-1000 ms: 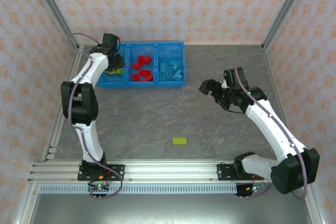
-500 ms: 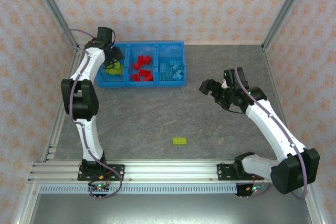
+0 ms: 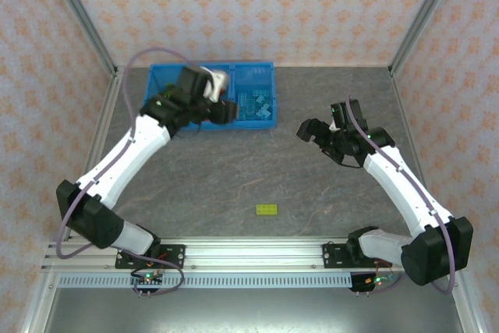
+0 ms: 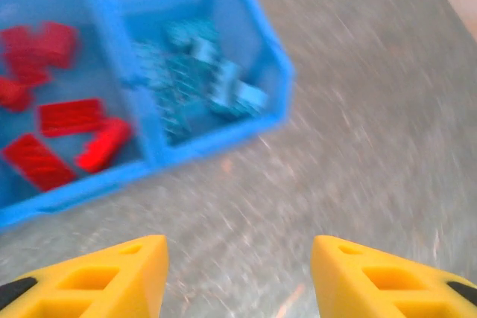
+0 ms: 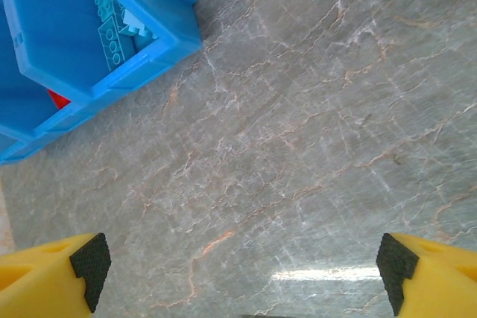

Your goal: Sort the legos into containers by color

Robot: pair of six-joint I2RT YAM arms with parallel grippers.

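1. Left compartment (image 3: 158, 83) of the blue tray (image 3: 261, 122), toward the far left of the counter (image 3: 234, 169): largely covered by the left arm from above, contents not readable.
2. Middle compartment (image 4: 74, 188): loose red bricks (image 4: 71, 117) scattered over its floor, some flat, some tilted (left wrist view blurred, so no exact count).
3. Left hand (image 3: 222, 111): above the tray's near wall, about at the middle compartment. In its own view (image 4: 238, 251), yellow fingers (image 4: 112, 281) parted with nothing between them, bare counter beneath.
4. Right compartment (image 3: 253, 76): a heap of light blue bricks (image 3: 257, 103), bunched toward the near right corner (also clear in the right wrist view (image 5: 112, 27)).
5. Lime green brick (image 3: 267, 209): alone on the counter, lying flat, well apart from the tray, toward the near edge and between the two arms.
6. Right hand (image 3: 314, 132): over open counter to the right of the tray, near it but apart. Fingers (image 5: 52, 266) spread wide, gripping nothing (black pads facing inward).
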